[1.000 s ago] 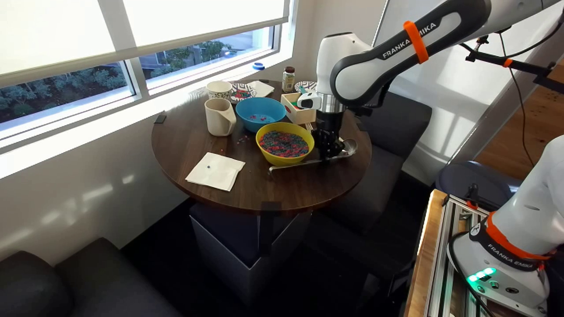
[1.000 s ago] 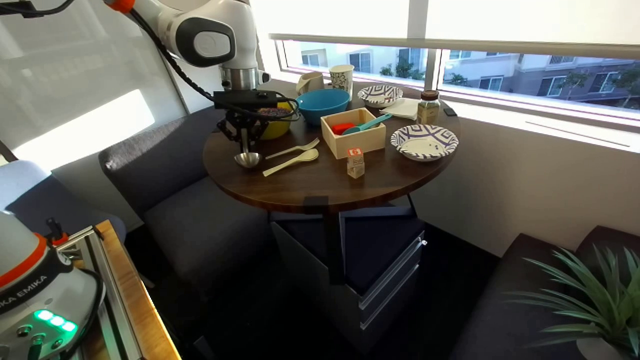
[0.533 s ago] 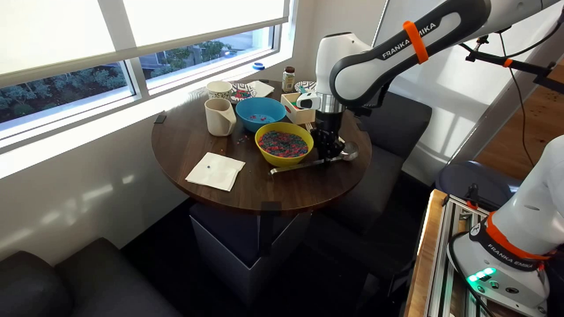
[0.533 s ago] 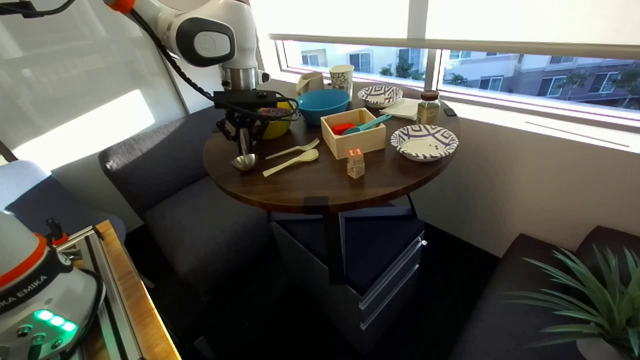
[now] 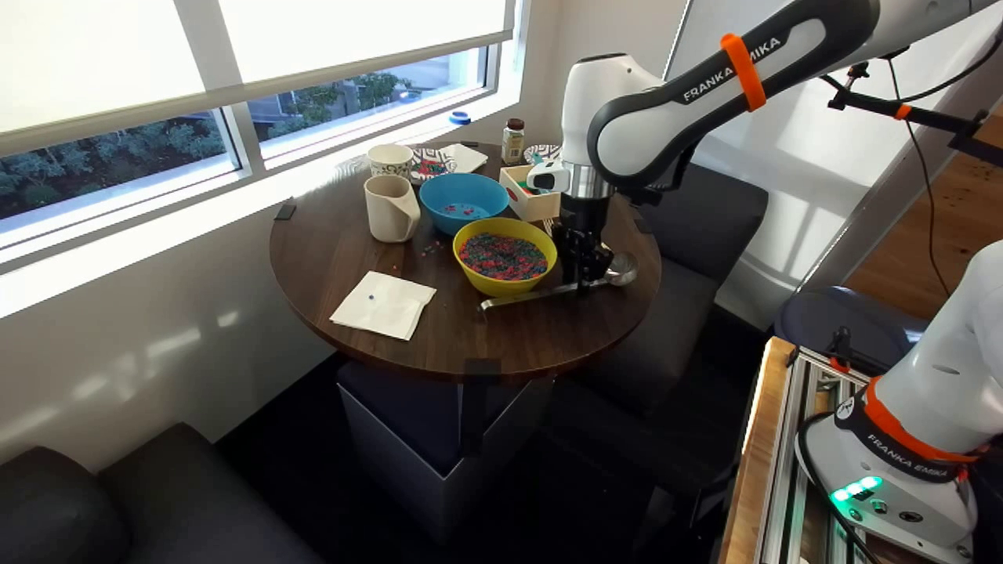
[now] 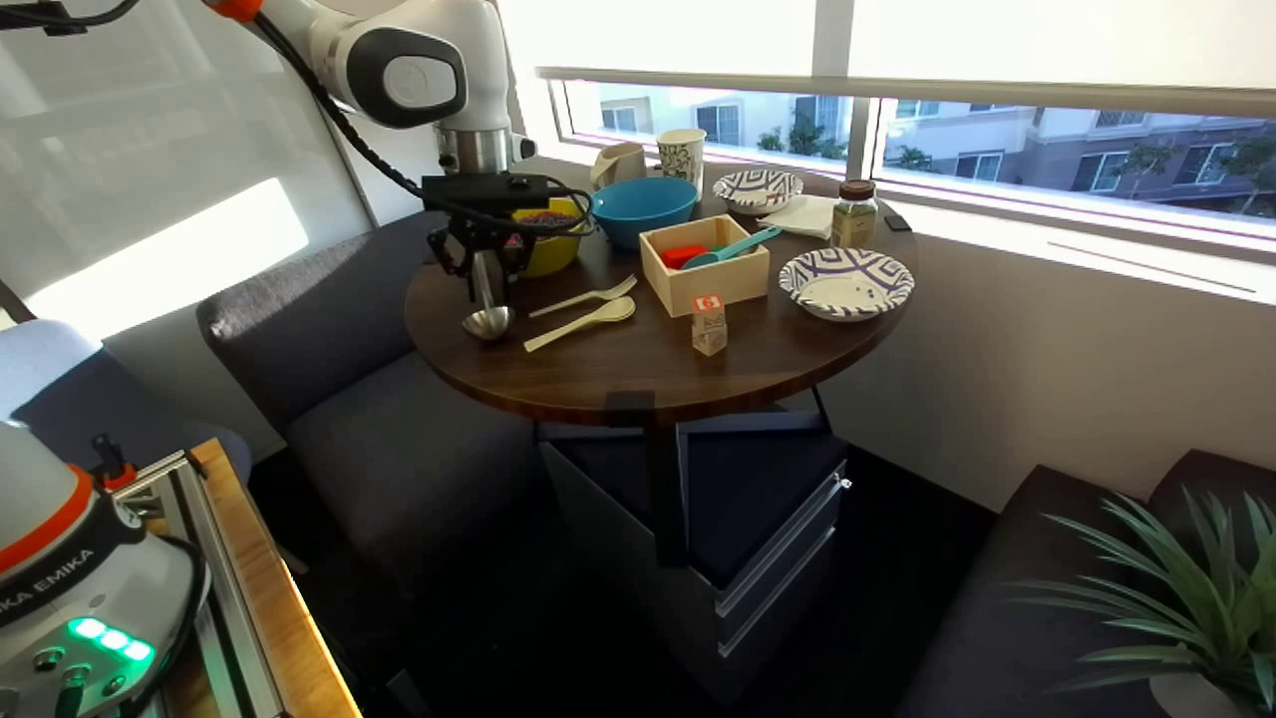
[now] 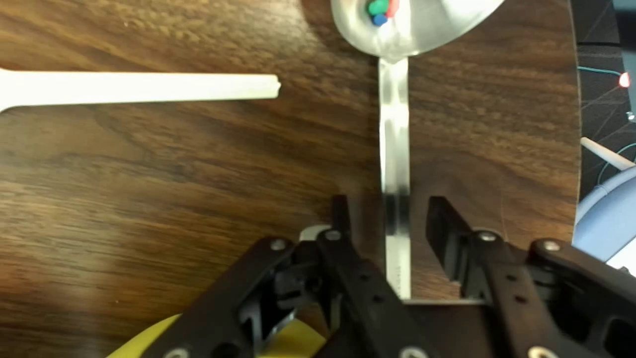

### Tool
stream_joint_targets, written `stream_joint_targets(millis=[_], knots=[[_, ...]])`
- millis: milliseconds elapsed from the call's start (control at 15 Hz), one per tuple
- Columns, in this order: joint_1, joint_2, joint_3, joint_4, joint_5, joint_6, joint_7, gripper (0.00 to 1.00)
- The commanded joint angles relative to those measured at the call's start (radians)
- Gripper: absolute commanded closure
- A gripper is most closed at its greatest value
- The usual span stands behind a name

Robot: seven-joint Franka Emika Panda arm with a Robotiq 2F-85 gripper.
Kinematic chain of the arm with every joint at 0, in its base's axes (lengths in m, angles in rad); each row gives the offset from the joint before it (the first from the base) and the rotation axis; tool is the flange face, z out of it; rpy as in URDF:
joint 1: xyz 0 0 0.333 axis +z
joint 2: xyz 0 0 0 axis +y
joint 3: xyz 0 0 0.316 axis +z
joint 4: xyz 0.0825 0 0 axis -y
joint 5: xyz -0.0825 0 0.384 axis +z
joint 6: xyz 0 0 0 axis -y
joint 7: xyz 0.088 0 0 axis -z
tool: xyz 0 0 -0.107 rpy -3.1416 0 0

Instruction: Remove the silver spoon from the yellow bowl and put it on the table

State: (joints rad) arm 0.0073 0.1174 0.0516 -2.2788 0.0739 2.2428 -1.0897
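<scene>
The silver spoon (image 5: 533,297) lies on the dark round table (image 5: 454,337) beside the yellow bowl (image 5: 501,284), outside it. Its scoop also shows in an exterior view (image 6: 488,322). In the wrist view the spoon (image 7: 395,124) runs straight up the picture, with a few coloured bits in its scoop. The yellow bowl (image 7: 293,343) peeks in at the wrist view's lower edge; it is full of small coloured pieces. My gripper (image 7: 390,211) is open, one finger on each side of the spoon's handle, with a gap on both sides.
A wooden fork (image 6: 588,296) and wooden spoon (image 6: 583,324) lie near the scoop. A wooden box (image 6: 703,284), a small carton (image 6: 709,327), a blue bowl (image 6: 646,211), a patterned plate (image 6: 845,284) and a beige jug (image 5: 390,209) stand around. A napkin (image 5: 384,305) lies on the table.
My gripper has opened and let go of the silver spoon, which has dropped slightly and settled on the table. The gripper has since risen a little.
</scene>
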Motion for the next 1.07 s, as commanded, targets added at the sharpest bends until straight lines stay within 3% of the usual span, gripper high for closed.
stream_joint_targets(millis=[0,333,533,1000], knots=[[0.007,-0.061,0.005,-0.042,-0.022,0.017,0.055,0.28],[0.007,-0.169,-0.002,-0.090,0.012,0.013,0.103,0.00],[0.008,-0.269,-0.015,-0.127,0.032,0.031,0.162,0.00],[0.000,-0.474,-0.047,-0.142,-0.021,0.081,0.475,0.00]])
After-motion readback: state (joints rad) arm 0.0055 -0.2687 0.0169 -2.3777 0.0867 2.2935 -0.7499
